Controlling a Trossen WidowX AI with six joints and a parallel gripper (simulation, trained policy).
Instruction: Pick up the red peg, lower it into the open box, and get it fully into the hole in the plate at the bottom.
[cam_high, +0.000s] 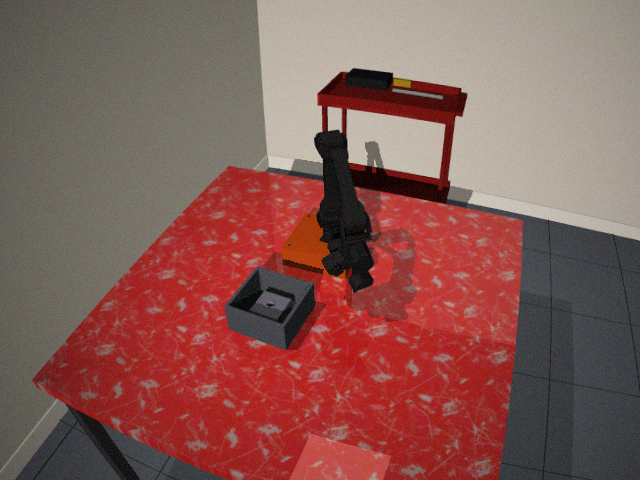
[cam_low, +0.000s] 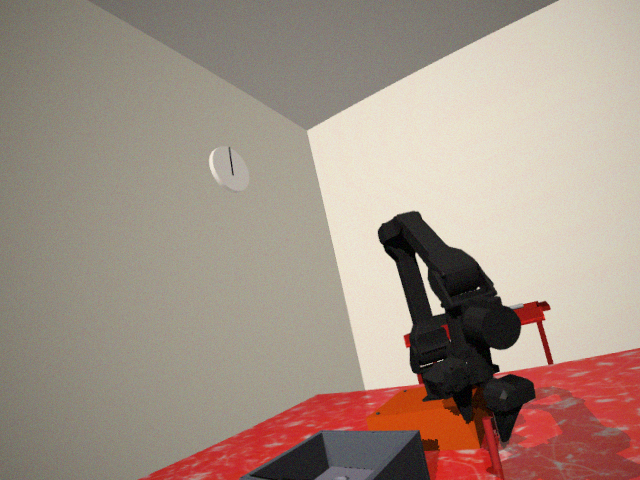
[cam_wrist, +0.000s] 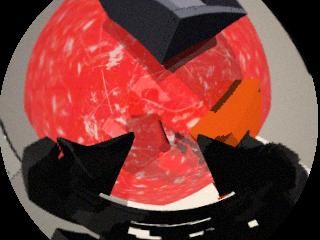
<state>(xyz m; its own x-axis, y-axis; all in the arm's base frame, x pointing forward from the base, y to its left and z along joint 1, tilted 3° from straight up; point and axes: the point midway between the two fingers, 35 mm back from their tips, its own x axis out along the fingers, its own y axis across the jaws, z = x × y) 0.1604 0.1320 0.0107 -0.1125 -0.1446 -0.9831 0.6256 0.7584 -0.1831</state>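
The red peg (cam_high: 349, 296) (cam_low: 493, 450) (cam_wrist: 162, 136) stands upright on the table, right of the open box in the top view. My gripper (cam_high: 347, 279) (cam_low: 487, 430) (cam_wrist: 166, 136) is wide open and empty. Its fingertips are around the upper end of the peg, one on each side in the wrist view, with gaps between; the exact height is hard to tell. The dark grey open box (cam_high: 256, 330) (cam_low: 374, 448) (cam_wrist: 150, 41) stands left of the gripper. The light grey plate (cam_high: 279, 306) (cam_low: 353, 472) lies at its bottom, with its hole visible and empty.
An orange block (cam_high: 303, 248) (cam_low: 429, 426) (cam_wrist: 232, 117) stands at the arm's base, close behind the peg and box. The red patterned table (cam_high: 206, 382) carries everything. A red cart (cam_high: 392, 105) stands behind the table by the wall. A clock (cam_low: 230, 170) hangs on the wall.
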